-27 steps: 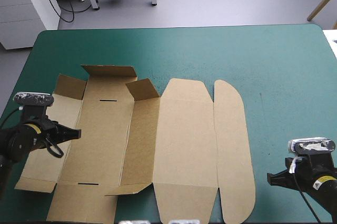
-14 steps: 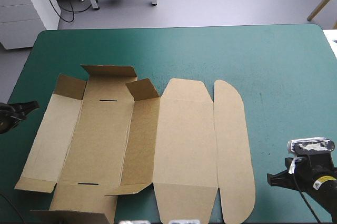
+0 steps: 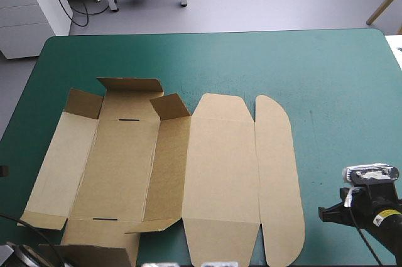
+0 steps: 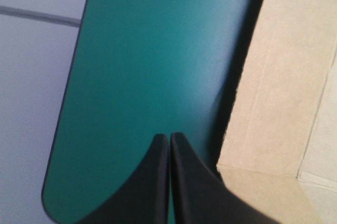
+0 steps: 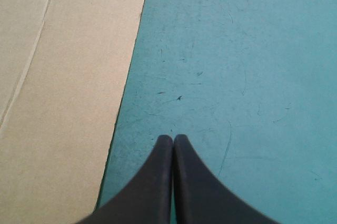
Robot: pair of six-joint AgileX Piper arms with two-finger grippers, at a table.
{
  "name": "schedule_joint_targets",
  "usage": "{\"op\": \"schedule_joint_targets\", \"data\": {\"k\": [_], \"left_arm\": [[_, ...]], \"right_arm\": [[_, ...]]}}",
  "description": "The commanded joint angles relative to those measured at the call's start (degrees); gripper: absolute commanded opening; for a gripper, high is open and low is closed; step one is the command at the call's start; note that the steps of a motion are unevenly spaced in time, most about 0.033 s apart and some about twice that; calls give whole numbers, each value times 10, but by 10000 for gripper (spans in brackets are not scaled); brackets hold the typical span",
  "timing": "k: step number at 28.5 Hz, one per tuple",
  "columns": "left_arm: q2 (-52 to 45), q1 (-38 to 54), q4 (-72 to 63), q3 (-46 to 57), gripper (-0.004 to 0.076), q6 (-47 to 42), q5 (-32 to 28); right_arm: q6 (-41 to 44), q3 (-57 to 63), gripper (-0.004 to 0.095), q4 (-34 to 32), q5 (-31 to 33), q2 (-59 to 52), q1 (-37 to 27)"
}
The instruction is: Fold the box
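High view shows box (image 3: 220, 179) spread out, right gripper (image 3: 326, 213) beside

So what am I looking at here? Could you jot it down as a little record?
Box: brown board, spread nearly flat, some end flaps raised
Table: teal-green cover
Left end effector: shut, empty, over the cover beside the board's edge
Right end effector: shut, empty, over the cover beside the board's edge

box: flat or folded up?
Mostly flat. The box lies spread open on the table, its right panels flat. Only the small end flaps on its left half tilt up. No walls are tucked.
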Motion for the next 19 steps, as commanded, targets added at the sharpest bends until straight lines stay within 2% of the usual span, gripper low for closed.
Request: {"op": "schedule_joint_targets", "data": {"k": [1, 7, 9, 11, 13, 14, 15, 17, 19], "left_arm": [[2, 2, -46, -20, -9, 25, 33], [8, 2, -48, -20, -5, 28, 18], [8, 2, -48, -20, 40, 20, 18], [8, 2, -47, -17, 151, 17, 15], [8, 2, -47, -10, 305, 16, 12], [8, 2, -50, -6, 421, 5, 7], [8, 2, -53, 0, 493, -3, 0], [8, 2, -67, 9, 608, -24, -10], [8, 2, -84, 22, 643, -52, -20]], "right_arm": [[-5, -15, -19, 4, -32, 3, -4], [-5, -15, -19, 4, -32, 3, -4], [-5, -15, -19, 4, -32, 3, -4], [-5, -15, -19, 4, -32, 3, -4], [-5, -15, -19, 4, -32, 3, -4], [-5, -15, -19, 4, -32, 3, -4], [-5, -15, -19, 4, -32, 3, -4], [-5, -15, -19, 4, -32, 3, -4], [-5, -15, -19, 4, -32, 3, -4]]}}
